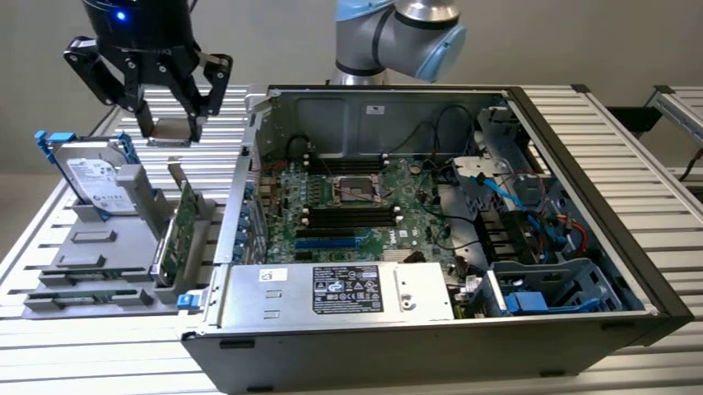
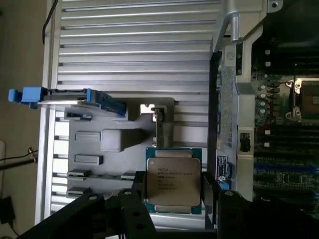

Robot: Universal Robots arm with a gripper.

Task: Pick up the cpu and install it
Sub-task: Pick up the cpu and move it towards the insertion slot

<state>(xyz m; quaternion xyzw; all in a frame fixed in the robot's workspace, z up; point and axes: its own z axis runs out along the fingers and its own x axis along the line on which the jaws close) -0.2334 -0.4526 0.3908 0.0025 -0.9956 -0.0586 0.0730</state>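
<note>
Slatted aluminium table [image 1: 615,156] carries everything. The open tower case [image 1: 384,89] lies on its side with the panel off, so the motherboard [image 1: 329,230] faces upward and can be reached from above. The silver power supply box [image 1: 341,290] with the black sticker sits along the near edge of the case.

Grey parts fixture [image 1: 88,263] is on the table just beside the case, at the exterior view's left. It props components on edge in slots, presumably so fingers can close on them. The hard drive [image 1: 97,177] with its blue bracket leans there, and a green card [image 1: 181,226] stands upright nearer the case wall.

Gripper [image 1: 170,127] hangs above the far end of the fixture, well clear of the table. Jaws are clamped on the cpu [image 2: 173,180], one finger on each of two opposite edges. The wide stance is simply the chip's width. The chip is carried flat with the metal lid and printed text facing the wrist camera, so I judge the contact side faces down, as a socket needs.

CPU socket [image 1: 357,191] — mid-board, frame open, bare. The cpu is in the air and outside the case, well apart from the socket — pick done, install not yet done.
</note>
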